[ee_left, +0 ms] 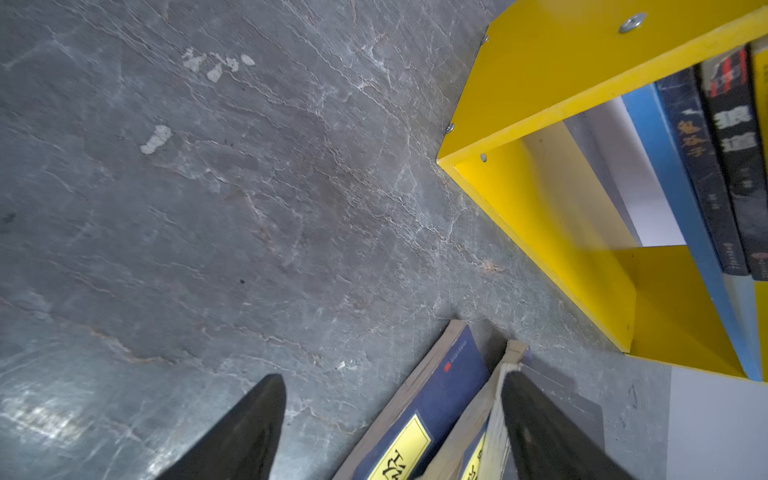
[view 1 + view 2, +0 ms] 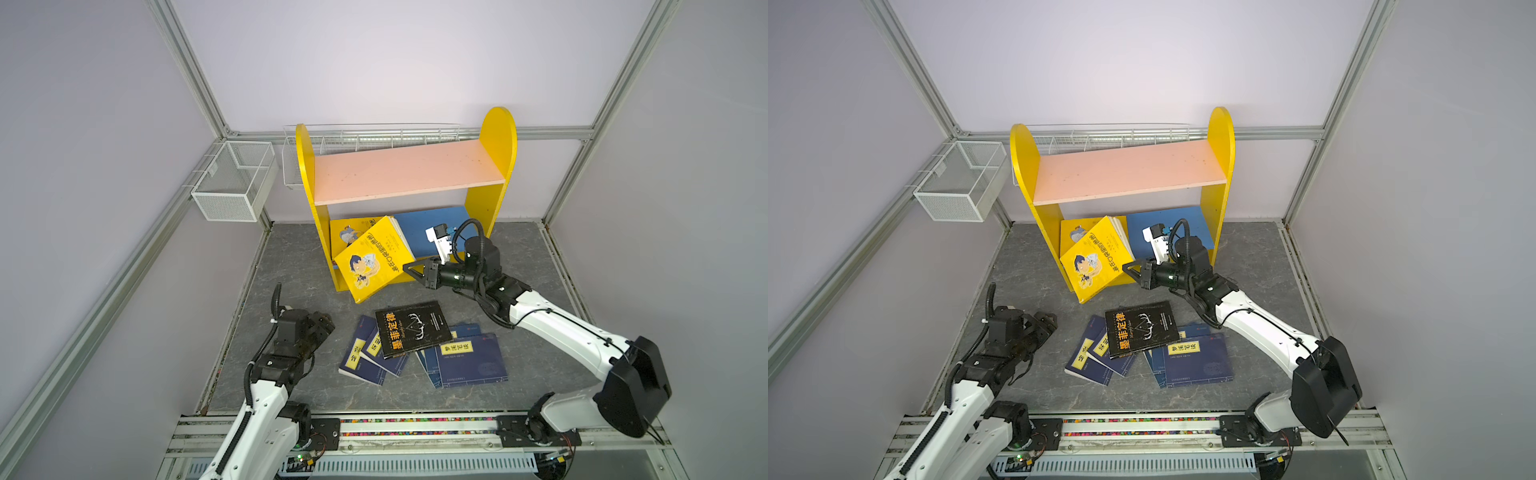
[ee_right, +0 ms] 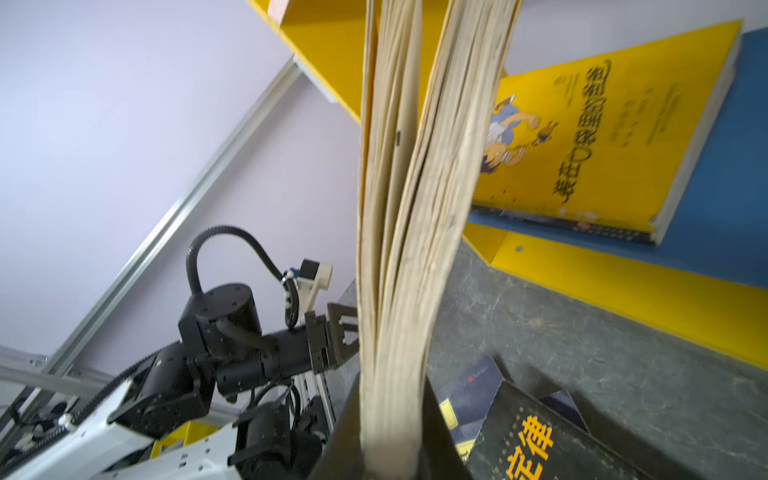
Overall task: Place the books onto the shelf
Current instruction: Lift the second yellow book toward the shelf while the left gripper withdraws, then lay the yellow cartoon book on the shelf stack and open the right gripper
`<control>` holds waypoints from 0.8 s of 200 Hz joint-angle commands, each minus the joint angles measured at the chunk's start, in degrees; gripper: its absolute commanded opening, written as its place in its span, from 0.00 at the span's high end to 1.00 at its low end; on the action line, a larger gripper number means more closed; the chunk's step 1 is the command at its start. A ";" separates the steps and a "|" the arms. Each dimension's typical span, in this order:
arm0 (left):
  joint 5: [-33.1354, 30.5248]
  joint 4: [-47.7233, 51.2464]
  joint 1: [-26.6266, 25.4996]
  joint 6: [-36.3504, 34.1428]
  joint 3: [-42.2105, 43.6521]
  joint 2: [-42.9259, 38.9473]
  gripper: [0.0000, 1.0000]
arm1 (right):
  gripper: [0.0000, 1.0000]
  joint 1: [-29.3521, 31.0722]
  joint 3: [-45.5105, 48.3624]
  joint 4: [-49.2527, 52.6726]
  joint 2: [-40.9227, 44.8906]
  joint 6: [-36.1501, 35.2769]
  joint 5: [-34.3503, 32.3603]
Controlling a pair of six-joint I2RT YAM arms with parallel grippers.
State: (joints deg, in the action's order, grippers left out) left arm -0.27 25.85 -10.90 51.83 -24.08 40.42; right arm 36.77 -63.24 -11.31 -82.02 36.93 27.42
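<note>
Book pages (image 3: 395, 208) across right gripper (image 3: 392, 415)

A robot lab's test cell: aluminium-profile frame (image 2: 191, 70) and plain lilac wall panels (image 2: 374, 62) beyond the jaws, left arm (image 2: 266, 399) and right arm (image 2: 561, 332) bolted to a rail (image 2: 415, 430) edging the stone-patterned tabletop (image 2: 291, 266) with a bright shelf (image 2: 409, 172).

Bright, soft, even light from above fills both top views; the navy books (image 2: 473, 361) cast thin, faint shadows. Wide-angle lenses splay the frame rails (image 2: 181, 54) outward near the corners. In the left wrist view, pale glare streaks the dark table (image 1: 37, 415) and the black fingers (image 1: 249, 424) look soft. In the right wrist view, the held book's pale pages blur nearest the lens.
</note>
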 commanded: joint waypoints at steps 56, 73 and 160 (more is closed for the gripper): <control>1.13 -0.90 0.17 -1.61 1.65 0.43 0.17 | 0.93 -3.01 -6.19 -24.56 -10.33 15.31 -2.26; 0.98 -0.50 0.17 -2.07 1.46 -0.04 0.17 | 0.93 -3.11 -7.77 -24.59 -12.10 15.62 -4.37; 0.80 0.11 0.17 -3.45 1.09 0.87 0.16 | 0.93 -2.74 -14.75 -26.30 -23.31 22.28 -5.34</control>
State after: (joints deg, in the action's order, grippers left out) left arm 0.93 25.15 -10.90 49.21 -22.87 41.28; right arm 33.80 -75.57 -29.89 -103.46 55.00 21.67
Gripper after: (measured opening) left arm 0.839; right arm 0.164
